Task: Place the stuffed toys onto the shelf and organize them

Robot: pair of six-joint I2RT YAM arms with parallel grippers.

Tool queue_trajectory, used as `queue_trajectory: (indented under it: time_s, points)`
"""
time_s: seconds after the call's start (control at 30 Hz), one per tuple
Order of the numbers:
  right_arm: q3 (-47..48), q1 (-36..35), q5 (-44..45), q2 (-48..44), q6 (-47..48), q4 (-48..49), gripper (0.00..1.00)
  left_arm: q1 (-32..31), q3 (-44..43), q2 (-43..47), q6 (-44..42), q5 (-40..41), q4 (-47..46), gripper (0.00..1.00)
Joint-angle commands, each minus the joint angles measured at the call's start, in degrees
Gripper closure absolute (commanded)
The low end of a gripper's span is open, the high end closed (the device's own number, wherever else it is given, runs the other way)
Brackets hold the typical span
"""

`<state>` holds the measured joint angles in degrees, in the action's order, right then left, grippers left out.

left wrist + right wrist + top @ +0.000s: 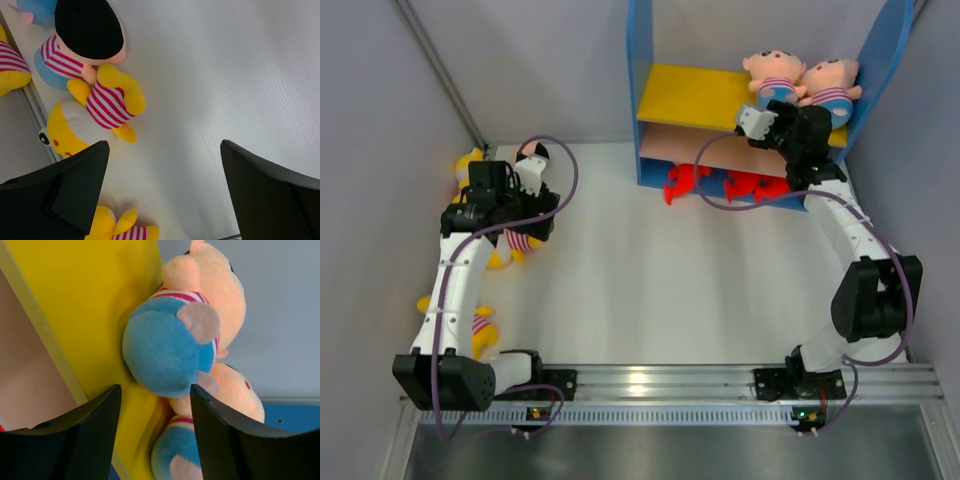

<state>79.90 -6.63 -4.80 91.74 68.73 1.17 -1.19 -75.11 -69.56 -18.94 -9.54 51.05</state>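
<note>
Two peach-faced plush boy dolls (775, 78) are set on blue-sided shelf (642, 100), upper right; red plush sharks (750, 185) at base. Right claw (152, 390) is released. Yellow striped-shirt plush figures (107, 102) are left on white bench (650, 290), frame left, under released left claw (165, 150).

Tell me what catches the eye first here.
Two peach-faced plush boy dolls in blue shorts rest at the right end of the yellow top board of the blue-sided shelf. Red plush sharks lie at its base; yellow plush figures in striped shirts lie by the left wall.
</note>
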Motion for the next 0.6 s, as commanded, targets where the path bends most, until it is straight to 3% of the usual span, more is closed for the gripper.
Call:
queue_trajectory:
  time_s: [0.0, 0.03, 0.23, 0.4, 0.57]
  points:
    - [-0.18, 0.48, -0.47, -4.38, -0.88, -0.99, 0.41, -0.04, -0.65, -0.48, 0.04, 0.84, -1.3, 0.01]
    - [-0.27, 0.39, -0.56, -4.82, -0.88, -0.99, 0.33, -0.04, -0.56, -0.92, -0.04, 1.19, -1.21, 0.01]
    - [0.96, -1.09, -2.23, -9.65, -1.93, -4.77, 0.15, 0.05, -2.49, -7.33, 0.13, 7.24, -1.21, 0.01]
    - [3.07, -2.68, -3.2, -12.2, -2.72, -6.53, 0.1, 3.55, -8.81, -19.52, -0.31, 8.84, -1.39, 0.02]
    - [2.02, -3.3, -6.44, -14.66, -4.57, -5.92, 0.07, 5.32, -19.78, -34.38, -1.62, 16.38, -2.0, 0.06]
